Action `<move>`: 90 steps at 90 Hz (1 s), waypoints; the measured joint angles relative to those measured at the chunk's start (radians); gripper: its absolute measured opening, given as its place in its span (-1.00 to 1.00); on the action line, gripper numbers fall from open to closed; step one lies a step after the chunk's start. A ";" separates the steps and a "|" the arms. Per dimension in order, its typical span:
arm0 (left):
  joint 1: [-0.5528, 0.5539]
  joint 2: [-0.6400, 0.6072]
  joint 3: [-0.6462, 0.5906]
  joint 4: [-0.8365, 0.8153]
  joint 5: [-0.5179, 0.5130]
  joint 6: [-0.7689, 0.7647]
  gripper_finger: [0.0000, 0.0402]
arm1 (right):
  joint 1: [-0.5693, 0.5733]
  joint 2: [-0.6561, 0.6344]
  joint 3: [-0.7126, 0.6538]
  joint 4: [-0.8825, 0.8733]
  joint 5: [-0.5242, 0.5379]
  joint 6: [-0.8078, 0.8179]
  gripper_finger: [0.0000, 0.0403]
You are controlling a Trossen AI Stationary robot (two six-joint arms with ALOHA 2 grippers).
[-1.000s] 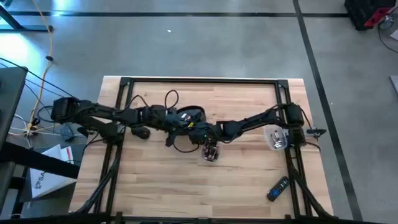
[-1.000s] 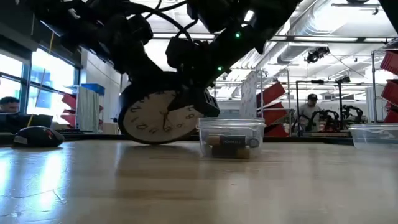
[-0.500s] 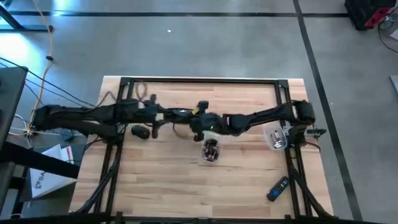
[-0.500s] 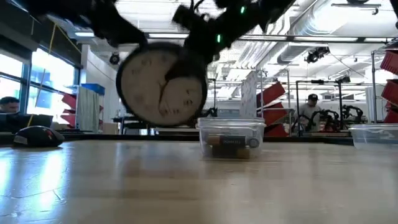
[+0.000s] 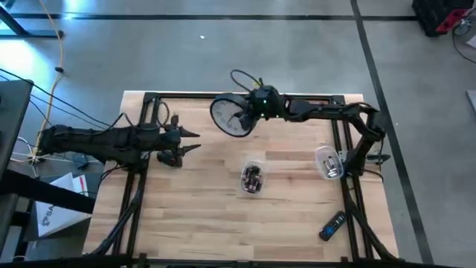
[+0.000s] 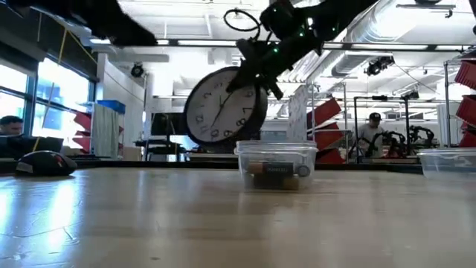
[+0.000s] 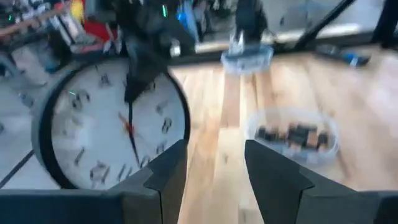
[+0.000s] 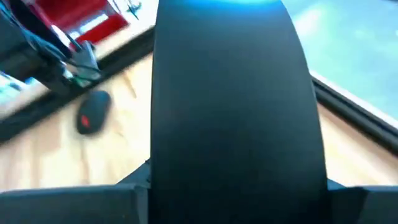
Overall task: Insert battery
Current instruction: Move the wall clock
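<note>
A round black-rimmed wall clock [image 5: 231,117] with a white face hangs above the table's far middle, with my right gripper [image 5: 256,104] shut on it. In the low view the clock [image 6: 225,109] is clear of the tabletop. My left gripper [image 5: 192,140] stands open at the table's left, apart from the clock, nothing between its fingers [image 7: 165,177]. A clear tub [image 5: 253,179] holding batteries [image 6: 277,170] stands on the table's middle. My right gripper holds the clock by its black rim [image 6: 256,74], at the upper edge on the table's right side. It comes from the right, slanting down. In the right wrist view the rim [image 8: 236,106] stands edge-on and hides the contact. The clock is lifted clear, face tilted up.
A black mouse [image 5: 169,158] lies just near my left gripper. A second clear tub [image 5: 329,164] stands at the right, and a remote [image 5: 332,225] lies at the near right. The black frame rail [image 5: 297,96] runs along the far edge behind the clock.
My right gripper has gone up and toward the far edge with the clock, which was leaning on the table's middle and now hangs clear. My left gripper has drawn back from the clock toward the table's left.
</note>
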 joint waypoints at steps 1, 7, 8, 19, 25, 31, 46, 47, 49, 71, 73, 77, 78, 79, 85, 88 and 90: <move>-0.001 0.001 0.000 -0.003 0.000 -0.002 -0.27 | -0.002 0.000 0.000 0.000 -0.001 0.004 -0.40; -0.011 0.008 0.000 -0.015 -0.001 -0.019 -0.27 | -0.017 0.002 0.000 0.010 -0.001 0.019 -0.40; -0.013 0.009 0.000 -0.017 -0.001 -0.021 -0.27 | -0.020 0.002 0.000 0.012 0.000 0.024 -0.40; -0.032 0.019 -0.030 -0.014 -0.001 -0.055 -0.27 | -0.046 -0.011 0.000 0.019 -0.003 0.052 -0.40; -0.043 0.019 -0.067 0.005 -0.014 -0.079 -0.27 | -0.059 -0.020 0.000 0.002 -0.005 0.063 -0.40; -0.053 0.017 -0.110 0.031 -0.028 -0.109 -0.27 | -0.071 -0.021 0.000 -0.019 -0.010 0.078 -0.40; -0.087 0.017 -0.203 0.159 -0.043 -0.163 -0.27 | -0.080 -0.022 -0.012 -0.011 0.022 0.111 -0.40; -0.089 0.017 -0.207 0.168 -0.043 -0.165 -0.27 | -0.080 -0.023 -0.017 0.000 0.025 0.115 -0.40; -0.094 0.017 -0.216 0.186 -0.043 -0.170 -0.27 | -0.080 -0.030 -0.033 0.022 0.029 0.122 -0.40; -0.144 0.017 -0.249 0.226 -0.085 -0.200 -0.27 | -0.075 -0.168 -0.359 0.349 0.077 0.275 -0.40; -0.148 0.017 -0.249 0.228 -0.093 -0.200 -0.27 | -0.073 -0.185 -0.392 0.374 0.093 0.286 -0.40; -0.151 0.016 -0.249 0.232 -0.103 -0.199 -0.27 | -0.068 -0.225 -0.458 0.410 0.133 0.300 -0.40; -0.153 0.016 -0.249 0.232 -0.105 -0.199 -0.27 | -0.067 -0.235 -0.475 0.417 0.144 0.304 -0.40; -0.153 0.016 -0.249 0.233 -0.106 -0.198 -0.27 | -0.065 -0.245 -0.492 0.423 0.155 0.309 -0.40; -0.154 0.017 -0.250 0.245 -0.119 -0.189 -0.27 | -0.056 -0.303 -0.580 0.471 0.230 0.341 -0.40; -0.154 0.017 -0.250 0.261 -0.124 -0.179 -0.27 | -0.055 -0.332 -0.620 0.489 0.260 0.363 -0.40; -0.154 0.016 -0.250 0.274 -0.124 -0.174 -0.27 | -0.055 -0.351 -0.647 0.498 0.280 0.382 -0.40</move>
